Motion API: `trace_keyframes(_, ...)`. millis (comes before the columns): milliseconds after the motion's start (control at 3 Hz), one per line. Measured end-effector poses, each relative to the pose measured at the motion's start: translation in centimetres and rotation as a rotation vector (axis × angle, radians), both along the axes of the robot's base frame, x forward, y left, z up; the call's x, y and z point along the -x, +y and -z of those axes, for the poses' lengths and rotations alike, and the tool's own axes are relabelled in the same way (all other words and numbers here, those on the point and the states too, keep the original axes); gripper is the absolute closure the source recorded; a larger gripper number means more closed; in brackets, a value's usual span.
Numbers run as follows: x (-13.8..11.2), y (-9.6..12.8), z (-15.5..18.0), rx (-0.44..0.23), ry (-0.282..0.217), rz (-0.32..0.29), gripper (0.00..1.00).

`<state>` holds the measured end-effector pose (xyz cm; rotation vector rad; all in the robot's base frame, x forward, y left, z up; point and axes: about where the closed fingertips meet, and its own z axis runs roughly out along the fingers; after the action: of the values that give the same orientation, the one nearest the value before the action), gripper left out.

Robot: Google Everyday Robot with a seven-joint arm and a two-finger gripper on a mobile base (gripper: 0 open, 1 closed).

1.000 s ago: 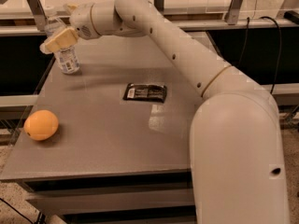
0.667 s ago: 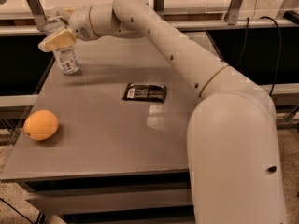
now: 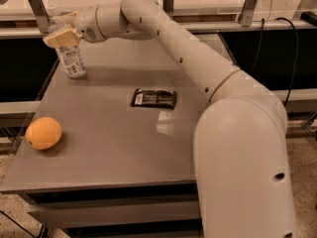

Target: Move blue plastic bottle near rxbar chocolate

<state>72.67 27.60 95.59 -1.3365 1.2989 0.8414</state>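
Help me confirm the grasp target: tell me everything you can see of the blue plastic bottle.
The blue plastic bottle is small, made of clear bluish-tinted plastic, with a white label bearing small print round its body. It stands upright near the far left corner of the grey table, its base on the tabletop. Its top is hidden by the gripper, which closes around its upper part from the side, so the cap cannot be seen. Nothing else touches it.

Arm [image 3: 198, 68] ext.; hand [image 3: 62, 35] far out

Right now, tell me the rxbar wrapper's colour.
Rxbar chocolate: black, camera view. End effector at blue plastic bottle.
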Motion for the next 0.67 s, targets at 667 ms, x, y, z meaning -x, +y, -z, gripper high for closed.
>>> trace_keyframes(667, 0.1, -4.8, -2.5, -0.025, -0.026, 0.019, 1.00)
